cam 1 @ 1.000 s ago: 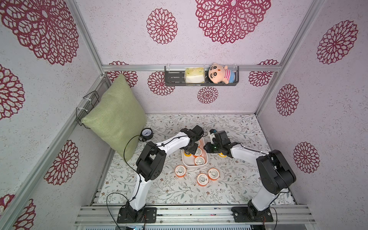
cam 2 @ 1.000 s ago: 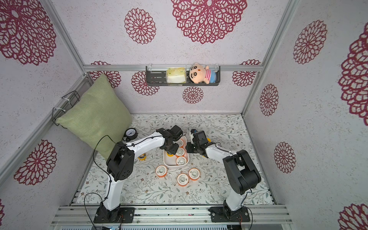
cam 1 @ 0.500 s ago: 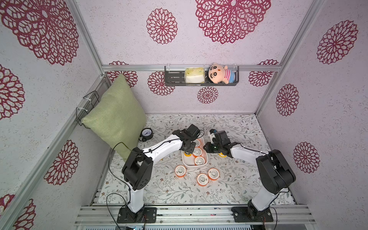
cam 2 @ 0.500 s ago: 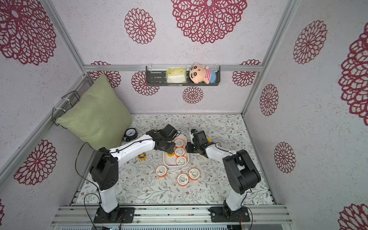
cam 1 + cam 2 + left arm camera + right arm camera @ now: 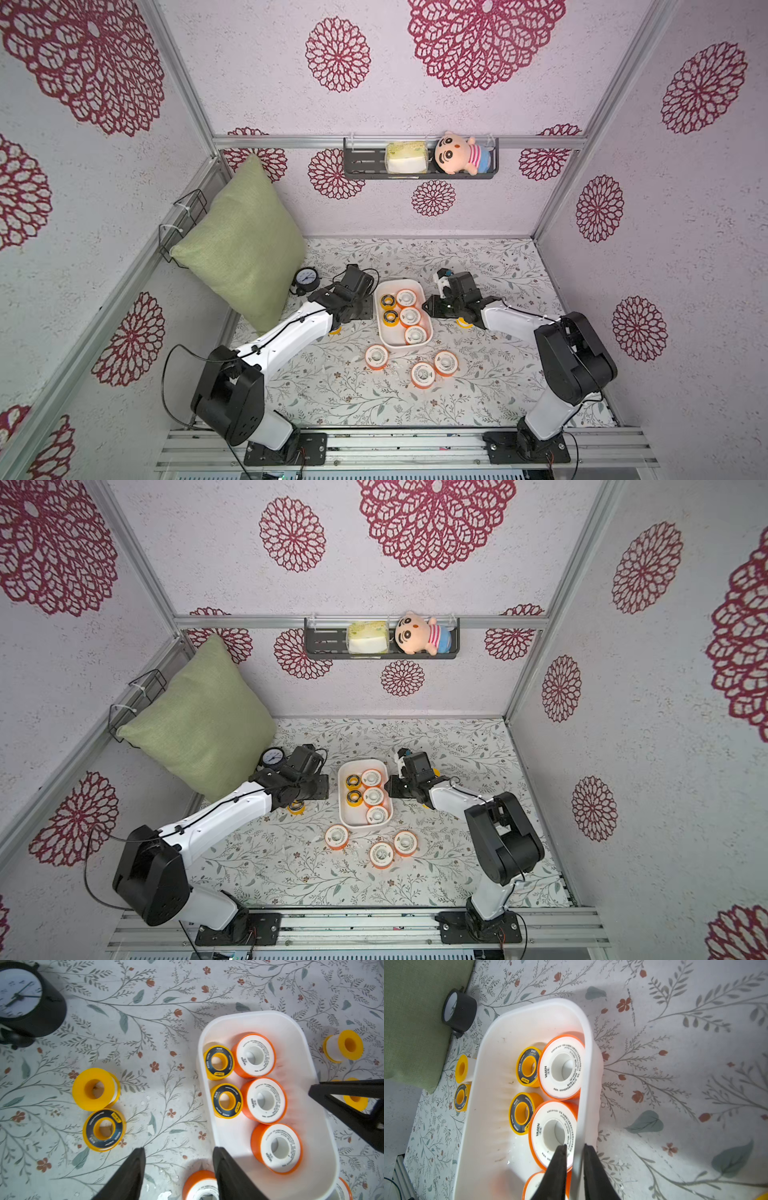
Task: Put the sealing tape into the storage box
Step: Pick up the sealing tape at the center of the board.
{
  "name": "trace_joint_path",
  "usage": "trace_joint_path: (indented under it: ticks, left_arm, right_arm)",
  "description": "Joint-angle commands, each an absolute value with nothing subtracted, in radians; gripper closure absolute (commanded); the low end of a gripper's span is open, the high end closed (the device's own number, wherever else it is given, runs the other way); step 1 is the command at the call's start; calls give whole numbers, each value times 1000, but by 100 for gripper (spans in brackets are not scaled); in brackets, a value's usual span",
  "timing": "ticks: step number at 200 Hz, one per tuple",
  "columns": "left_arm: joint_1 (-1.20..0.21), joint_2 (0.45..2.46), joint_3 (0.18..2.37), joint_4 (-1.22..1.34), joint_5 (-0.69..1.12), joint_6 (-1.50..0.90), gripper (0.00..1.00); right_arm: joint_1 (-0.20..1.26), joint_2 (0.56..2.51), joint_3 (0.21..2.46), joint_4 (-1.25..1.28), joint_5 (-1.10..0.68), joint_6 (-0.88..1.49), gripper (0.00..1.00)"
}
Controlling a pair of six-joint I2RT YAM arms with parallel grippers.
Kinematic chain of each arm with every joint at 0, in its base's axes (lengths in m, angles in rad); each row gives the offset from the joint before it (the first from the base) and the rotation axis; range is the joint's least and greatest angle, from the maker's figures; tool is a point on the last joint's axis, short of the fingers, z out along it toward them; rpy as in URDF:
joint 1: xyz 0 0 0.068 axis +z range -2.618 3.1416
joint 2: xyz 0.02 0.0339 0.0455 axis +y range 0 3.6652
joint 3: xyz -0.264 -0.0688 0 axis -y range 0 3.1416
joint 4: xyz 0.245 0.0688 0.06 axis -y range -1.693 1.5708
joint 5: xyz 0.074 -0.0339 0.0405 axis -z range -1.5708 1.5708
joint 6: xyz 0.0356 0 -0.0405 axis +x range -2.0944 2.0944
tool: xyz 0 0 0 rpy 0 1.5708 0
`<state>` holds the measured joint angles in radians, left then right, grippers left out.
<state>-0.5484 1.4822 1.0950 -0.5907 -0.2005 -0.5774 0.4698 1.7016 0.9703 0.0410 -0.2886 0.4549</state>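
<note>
The right gripper [image 5: 574, 1167] pinches the wall of the storage box [image 5: 588, 1043] in the middle of the tabletop [image 5: 332, 395] — five sealing-tape spools [image 5: 266, 1101] already lie inside. The left gripper [image 5: 178, 1169] hangs open and empty; next it probably must lower onto the black-faced yellow spool [image 5: 104, 1129] nearer the left edge.

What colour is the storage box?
The storage box is glossy white, seen best in the left wrist view.

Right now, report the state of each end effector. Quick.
Left end effector: open, holding nothing.
Right end effector: closed on the side wall of the white box.
</note>
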Motion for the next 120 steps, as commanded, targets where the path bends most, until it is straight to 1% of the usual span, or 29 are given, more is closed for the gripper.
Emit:
trace_joint_path:
  ticks: [1, 23, 42, 62, 82, 120]
  left_arm:
    - [-517, 1404, 1029, -557, -231, -638, 37]
    - [-457, 1334, 935, -536, -195, -655, 31]
    - [-395, 1288, 861, -508, -140, -666, 29]
    - [-355, 1260, 809, -483, -122, -667, 21]
    - [-335, 1267, 793, -481, -127, -666, 13]
    - [-313, 1355, 806, -447, -83, -635, 7]
  right_arm:
    - [467, 1695, 970, 67, -289, 462, 79]
    - [466, 1696, 970, 60, -280, 458, 78]
    - [466, 1698, 970, 57, -276, 457, 78]
    - [466, 1697, 970, 55, -275, 457, 78]
    - [466, 1697, 972, 54, -276, 457, 78]
    - [466, 1697, 973, 52, -272, 458, 78]
